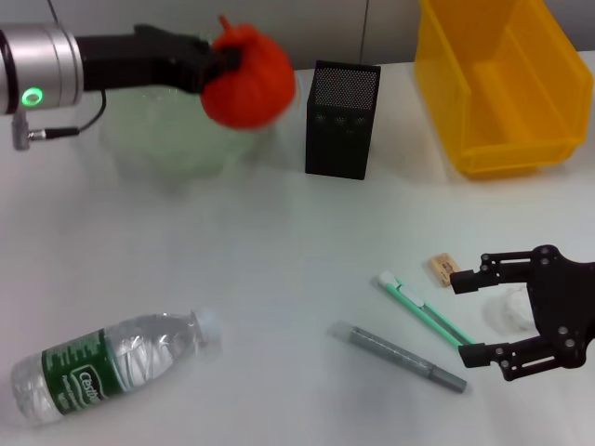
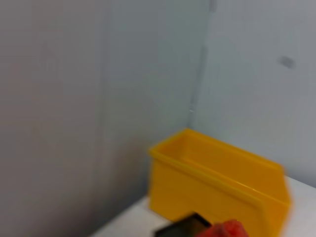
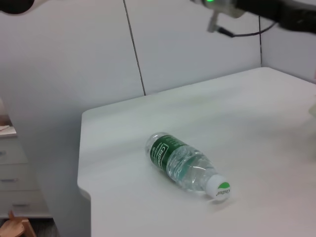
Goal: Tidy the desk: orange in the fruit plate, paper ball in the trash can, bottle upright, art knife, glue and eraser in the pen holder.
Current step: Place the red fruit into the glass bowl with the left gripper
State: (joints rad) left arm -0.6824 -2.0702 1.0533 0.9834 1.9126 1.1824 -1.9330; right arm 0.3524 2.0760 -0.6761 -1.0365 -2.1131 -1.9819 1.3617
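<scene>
My left gripper (image 1: 226,59) is shut on the orange (image 1: 249,82) and holds it in the air over the far right rim of the pale translucent fruit plate (image 1: 158,139). A sliver of the orange (image 2: 224,230) shows in the left wrist view. The bottle (image 1: 112,364) (image 3: 186,166) lies on its side at the front left. My right gripper (image 1: 465,319) stands open at the front right, with the white paper ball (image 1: 508,310) showing between its fingers. Close by lie the small eraser (image 1: 443,269), the green-and-white art knife (image 1: 423,311) and the grey glue (image 1: 400,357).
The black mesh pen holder (image 1: 342,119) (image 2: 181,230) stands at the back centre. The yellow trash can (image 1: 502,88) (image 2: 217,187) sits at the back right against the wall. The table's edge (image 3: 81,173) runs just beyond the bottle.
</scene>
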